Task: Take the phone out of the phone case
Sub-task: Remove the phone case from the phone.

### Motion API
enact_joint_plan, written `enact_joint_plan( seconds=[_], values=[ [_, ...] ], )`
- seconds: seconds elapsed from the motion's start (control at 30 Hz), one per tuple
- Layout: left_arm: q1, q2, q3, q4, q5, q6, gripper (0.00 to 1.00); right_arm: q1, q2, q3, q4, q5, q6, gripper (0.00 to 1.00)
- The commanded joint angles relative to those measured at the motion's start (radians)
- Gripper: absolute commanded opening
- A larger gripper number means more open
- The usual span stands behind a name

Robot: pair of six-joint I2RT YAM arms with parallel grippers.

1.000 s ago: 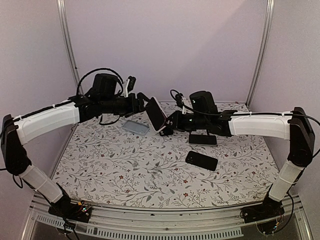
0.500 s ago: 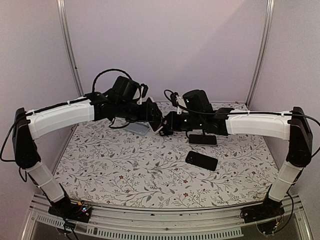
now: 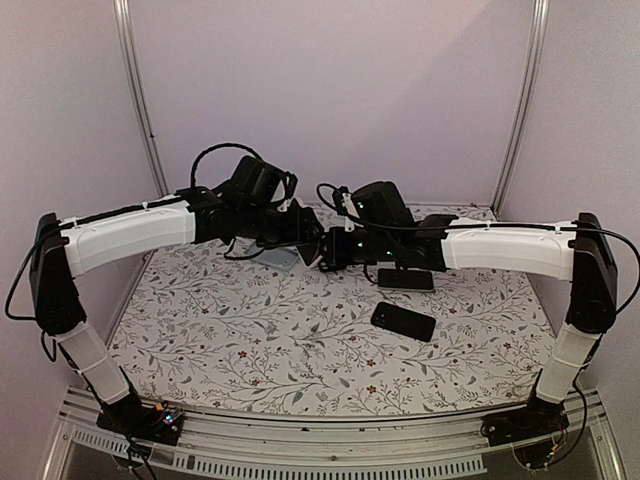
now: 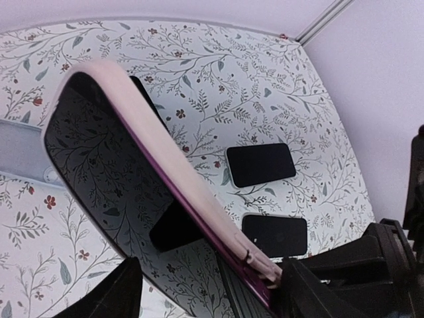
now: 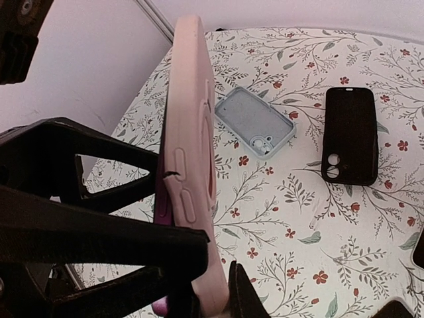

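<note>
The phone, not yet out of its pink phone case, hangs in the air between the two grippers, well above the floral table. The right gripper is clamped on the case's lower end. The left gripper is still part open around the handset, one finger on the screen side and one behind the case. A second ago the left gripper was only at the phone's upper edge, with the dark screen tilted towards the overhead camera. It has since swung in and down against the right gripper (the handset is now nearly hidden from above), which suggests the pull-apart is about to start. On the table under the grippers lie two dark phones, one pale blue empty case and one black case, which may hold a phone.
</note>
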Motion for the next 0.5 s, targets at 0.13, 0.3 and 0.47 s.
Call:
enact_joint_plan(
  seconds=[0.13,0.3,0.47],
  values=[
    [-0.002,-0.009,-0.064,0.001,-0.004,-0.002,0.59,-0.028,-0.009,0.061,0.067,-0.008,0.022,0.0],
    [0.005,-0.009,-0.129,0.022,0.009,-0.006,0.55,-0.036,-0.006,0.042,0.064,0.013,0.02,0.0],
    [0.01,0.018,-0.206,0.081,0.051,-0.019,0.53,-0.036,0.031,0.04,0.046,0.04,0.005,0.0]
  ],
)
